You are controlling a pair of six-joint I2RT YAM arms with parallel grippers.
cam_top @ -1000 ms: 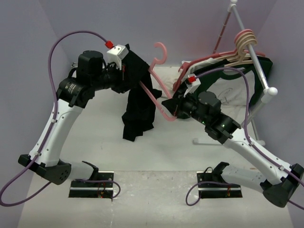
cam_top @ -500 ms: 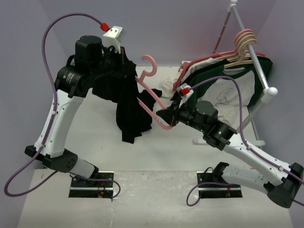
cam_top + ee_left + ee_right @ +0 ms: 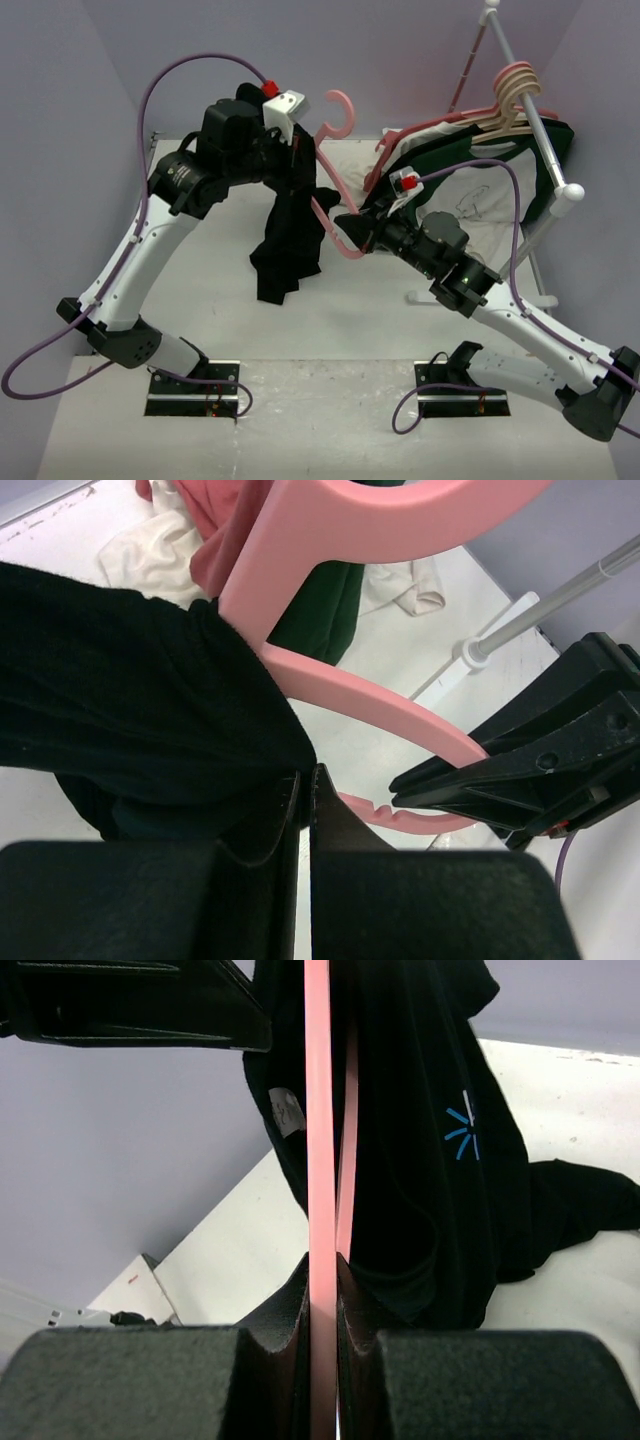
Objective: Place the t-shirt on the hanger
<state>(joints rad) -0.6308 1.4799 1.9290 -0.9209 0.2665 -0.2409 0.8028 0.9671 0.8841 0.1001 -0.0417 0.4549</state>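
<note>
The black t-shirt (image 3: 288, 240) hangs in the air in a bunch, its lower end near the table. My left gripper (image 3: 300, 165) is shut on its upper edge; in the left wrist view the fingertips (image 3: 318, 780) pinch the black cloth (image 3: 120, 700). The pink hanger (image 3: 333, 210) is tilted, hook up, and one arm passes into the shirt. My right gripper (image 3: 350, 228) is shut on the hanger's lower end; the right wrist view shows the pink bar (image 3: 320, 1160) between the pads, with the shirt (image 3: 420, 1160) beyond.
A clothes rack (image 3: 545, 140) stands at the back right with cream hangers (image 3: 515, 85), a dark green shirt with white front (image 3: 470, 200) and a red garment (image 3: 420, 135). A white cloth (image 3: 150, 555) lies on the table behind.
My left arm has swung to the right with the shirt, closer to the right gripper. The hanger's hook has moved right and tilted. The right gripper has stayed nearly in place.
</note>
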